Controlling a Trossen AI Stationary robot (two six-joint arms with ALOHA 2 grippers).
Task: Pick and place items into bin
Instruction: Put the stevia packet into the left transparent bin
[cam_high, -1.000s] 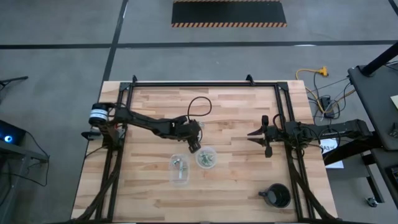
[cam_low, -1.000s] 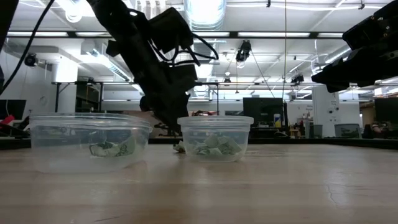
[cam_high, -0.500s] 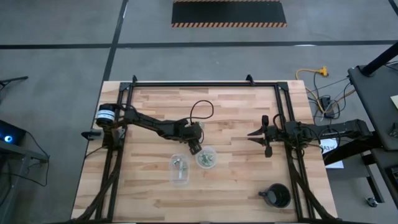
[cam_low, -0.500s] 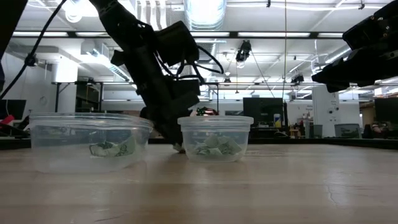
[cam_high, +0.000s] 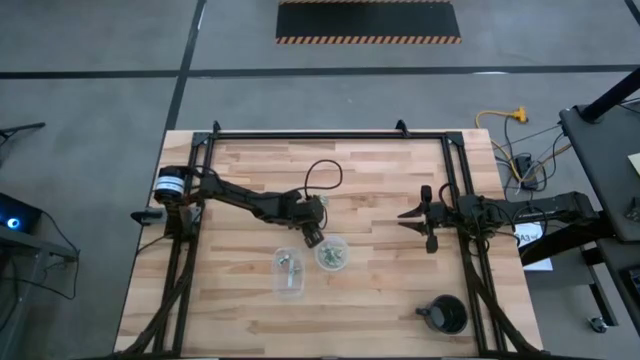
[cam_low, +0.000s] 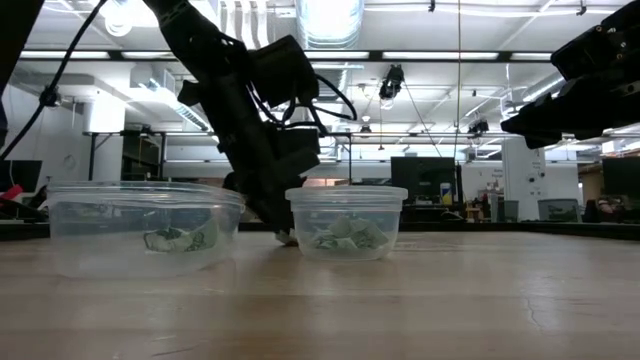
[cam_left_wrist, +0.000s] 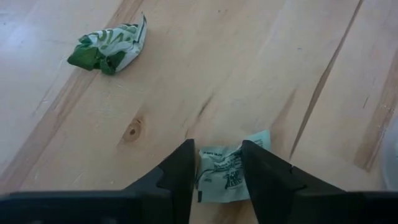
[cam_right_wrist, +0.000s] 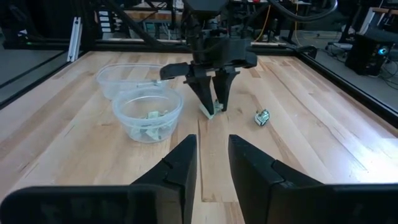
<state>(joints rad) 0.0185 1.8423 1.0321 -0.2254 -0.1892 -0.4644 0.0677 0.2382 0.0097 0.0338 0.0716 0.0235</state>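
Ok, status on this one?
Left gripper down at table, fingers astride pale green packet. Right gripper idle, open. Second packet loose nearby. Nothing blocking.

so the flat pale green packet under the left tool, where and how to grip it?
The pale green packet lies flat on the table. Come straight down with the left tool and pinch its two long edges; the fingers already straddle it.
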